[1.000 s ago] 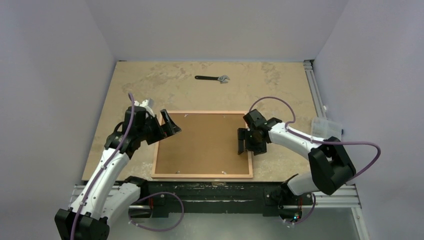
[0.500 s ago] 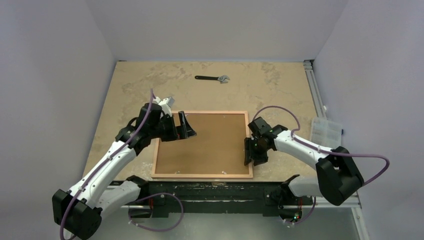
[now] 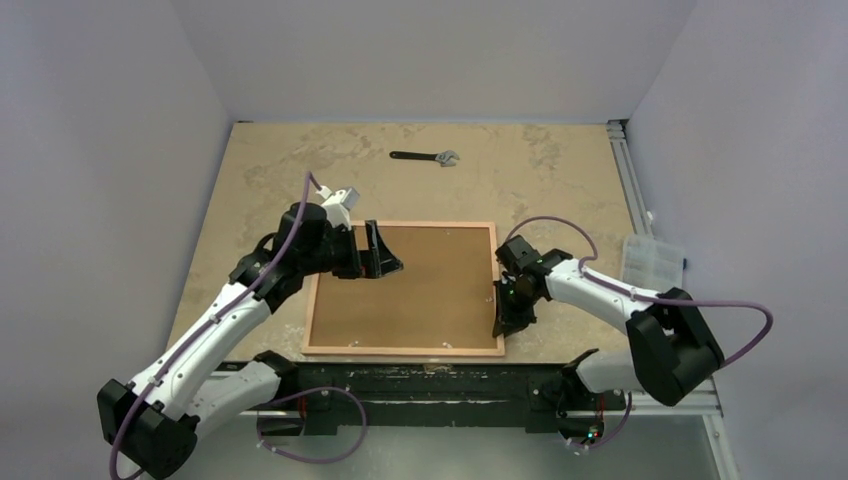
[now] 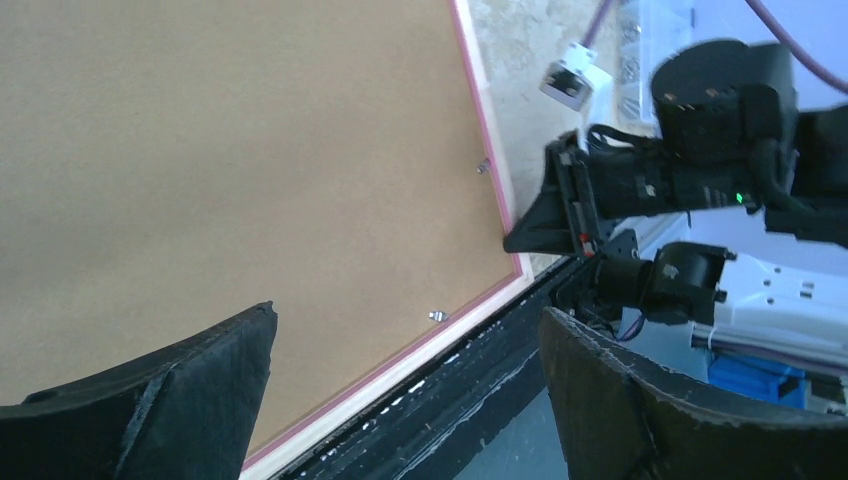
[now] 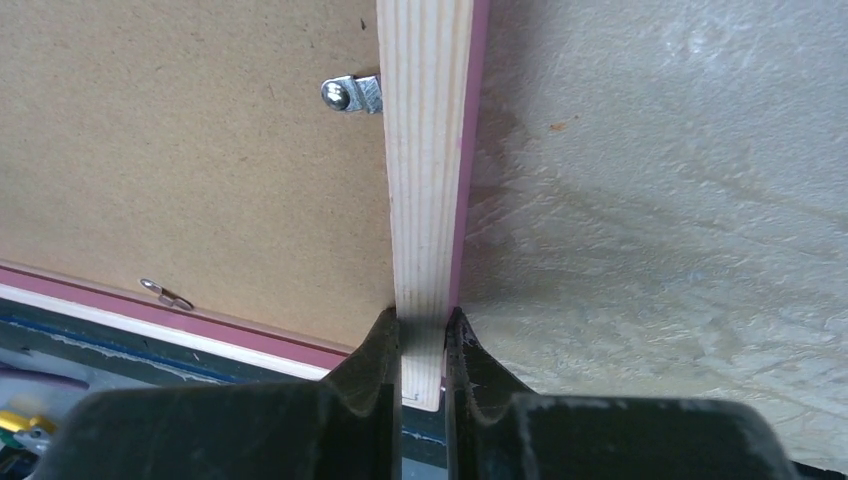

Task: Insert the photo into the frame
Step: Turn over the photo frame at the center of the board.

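The frame point(image 3: 400, 351) lies face down on the table, its light wood back and pink edge up, with a plain brown backing board point(image 3: 420, 285) filling it. The photo is hidden. My right gripper point(image 3: 503, 322) is shut on the frame's right rail point(image 5: 425, 150) near the front right corner; in the right wrist view its fingers point(image 5: 382, 345) pinch the wood from both sides, the gripper point(image 5: 422, 325) straddling it. My left gripper point(image 3: 383, 255) hovers open over the board's left part. In the left wrist view that gripper point(image 4: 408, 318) has nothing between its fingers, with the front rail point(image 4: 387, 380) below.
A black wrench point(image 3: 425, 156) lies at the back of the table. A clear plastic box point(image 3: 652, 260) sits at the right edge. Small metal clips point(image 5: 352, 95) hold the board along the rails. The table's front edge and black mounting rail point(image 3: 430, 385) run just below the frame.
My right gripper slid toward the front right corner and shut on the frame's right rail. My left arm moved right, out over the board, staying open.
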`<state>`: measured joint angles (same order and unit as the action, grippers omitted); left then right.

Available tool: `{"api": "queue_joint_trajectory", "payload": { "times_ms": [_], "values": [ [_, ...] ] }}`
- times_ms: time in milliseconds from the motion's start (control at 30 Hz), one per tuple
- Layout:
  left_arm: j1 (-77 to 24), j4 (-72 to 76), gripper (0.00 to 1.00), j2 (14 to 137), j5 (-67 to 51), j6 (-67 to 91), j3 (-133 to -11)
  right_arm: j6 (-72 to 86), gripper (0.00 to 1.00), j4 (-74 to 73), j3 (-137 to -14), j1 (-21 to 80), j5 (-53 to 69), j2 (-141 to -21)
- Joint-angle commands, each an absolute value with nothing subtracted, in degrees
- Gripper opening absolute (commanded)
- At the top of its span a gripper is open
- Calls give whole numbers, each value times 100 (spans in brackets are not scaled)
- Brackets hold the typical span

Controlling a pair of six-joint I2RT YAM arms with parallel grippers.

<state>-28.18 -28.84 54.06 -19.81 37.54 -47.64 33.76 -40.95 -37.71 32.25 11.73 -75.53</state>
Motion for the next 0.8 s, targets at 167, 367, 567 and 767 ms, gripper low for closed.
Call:
{"api": "queue_joint_trajectory", "payload": {
  "times_ms": [167,367,567,767],
  "values": [
    [-3811,-3371,100,6038,-1693,2820,-6105,3207,0,-4350,-5178,3226,1256,-8049],
    [-4710,-3582,100,6262,-890,2557,-6367,3029,0,-4894,-5998,3178,1267,-8194],
    [-5974,-4041,100,6496,581,2216,-6565,2877,0,-5299,-6451,3059,1426,-8247],
    [-7284,-4465,98,6638,2201,1973,-6550,2757,0,-5637,-6862,2948,1635,-8202]
  ]
}}
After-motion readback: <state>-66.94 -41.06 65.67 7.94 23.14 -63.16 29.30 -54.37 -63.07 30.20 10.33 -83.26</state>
